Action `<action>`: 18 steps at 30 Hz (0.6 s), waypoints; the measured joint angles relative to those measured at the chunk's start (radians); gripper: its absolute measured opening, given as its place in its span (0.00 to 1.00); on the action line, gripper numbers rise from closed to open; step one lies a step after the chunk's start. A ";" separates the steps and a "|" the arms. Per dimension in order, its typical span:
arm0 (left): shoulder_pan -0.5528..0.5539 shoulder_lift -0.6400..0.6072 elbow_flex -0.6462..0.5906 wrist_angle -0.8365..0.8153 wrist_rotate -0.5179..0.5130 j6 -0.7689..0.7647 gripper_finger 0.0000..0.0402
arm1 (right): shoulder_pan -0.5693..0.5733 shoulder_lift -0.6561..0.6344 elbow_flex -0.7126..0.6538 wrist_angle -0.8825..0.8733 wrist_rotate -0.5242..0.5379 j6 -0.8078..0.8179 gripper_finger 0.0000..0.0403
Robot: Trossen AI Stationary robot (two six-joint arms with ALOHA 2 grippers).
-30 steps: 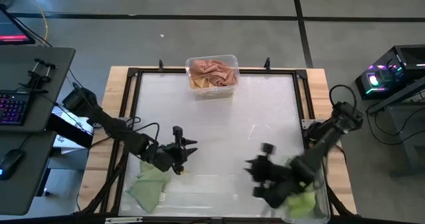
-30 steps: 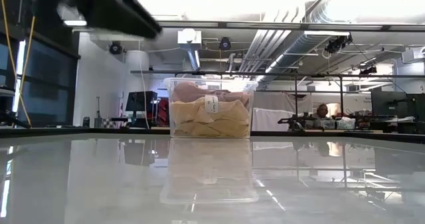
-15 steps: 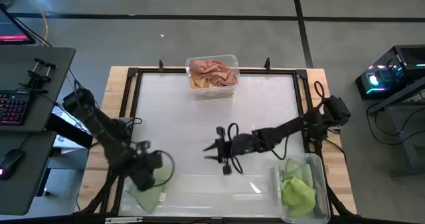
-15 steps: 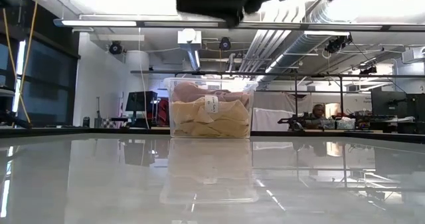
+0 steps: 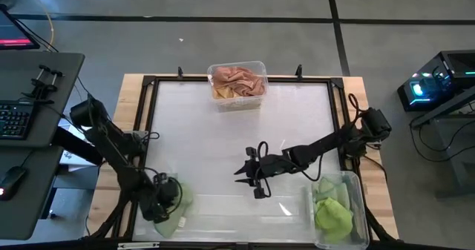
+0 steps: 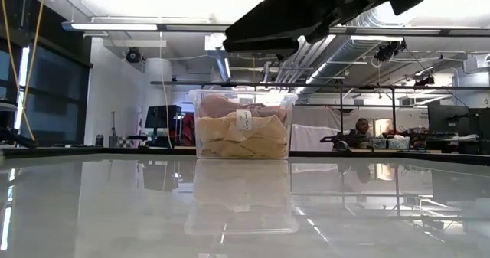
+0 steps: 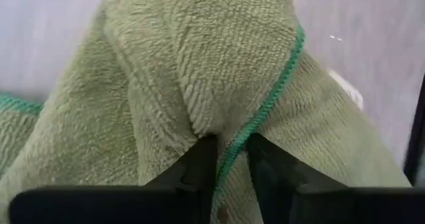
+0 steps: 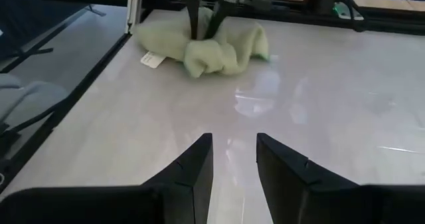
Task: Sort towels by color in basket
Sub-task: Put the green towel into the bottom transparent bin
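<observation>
Pinching a fold of green towel, the left hand sits at the table's front left corner, fingers clamped on the cloth. A white tag pokes from the towel, its writing unreadable. The right hand hovers mid-table, fingers apart, empty. More green towels fill the front-right bin; yellow and pink ones fill the far-edge bin, whose white label is illegible.

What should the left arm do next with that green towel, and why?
Probably lift it. The left end effector has pinched a fold of the green towel between its fingers, and the bin holding other green towels sits across the table.
</observation>
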 joint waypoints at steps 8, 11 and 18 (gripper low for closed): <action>0.161 0.018 -0.029 0.051 -0.403 0.459 0.02 | 0.019 0.000 0.000 0.007 0.000 0.032 0.27; 0.240 0.019 -0.029 0.157 -0.527 0.629 0.02 | 0.017 0.000 0.000 0.007 0.001 0.026 0.27; 0.364 0.018 -0.028 0.436 -0.611 0.999 0.00 | -0.018 0.000 0.000 0.031 0.105 -0.003 0.29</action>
